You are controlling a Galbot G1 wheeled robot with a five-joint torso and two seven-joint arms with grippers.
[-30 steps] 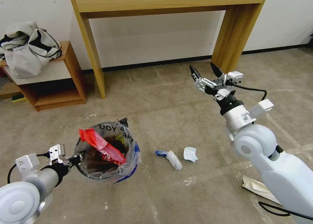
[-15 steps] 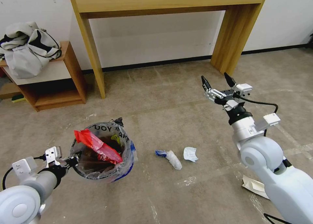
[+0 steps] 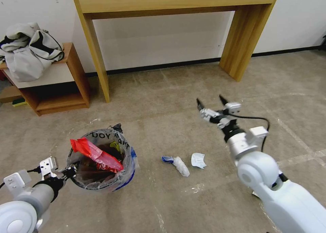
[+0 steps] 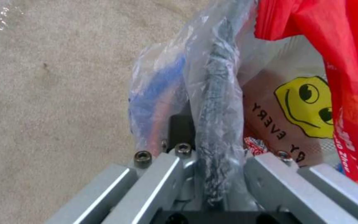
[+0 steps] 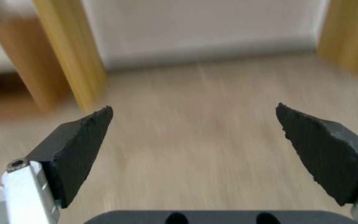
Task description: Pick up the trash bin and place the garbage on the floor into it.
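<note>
Floor (image 3: 176, 117): one trash bin (image 3: 102, 158), three scraps (image 3: 198, 160).

the small round plastic trash bin (image 3: 126, 178) wore a thin, glossy, wrinkled clear plastic liner bag (image 4: 212, 77). a shiny, crumpled red plastic wrapper (image 3: 95, 153) lay in it. the left gripper (image 4: 206, 149) had brushed silver metal links, clamped onto the bin's rim; the right gripper (image 3: 210, 104) had matt black, rough-edged rubbery fingertips (image 5: 84, 137), spread apart. the tan floor (image 3: 176, 104) looked matt and grainy, the light wooden table (image 3: 98, 50) smooth.
</note>
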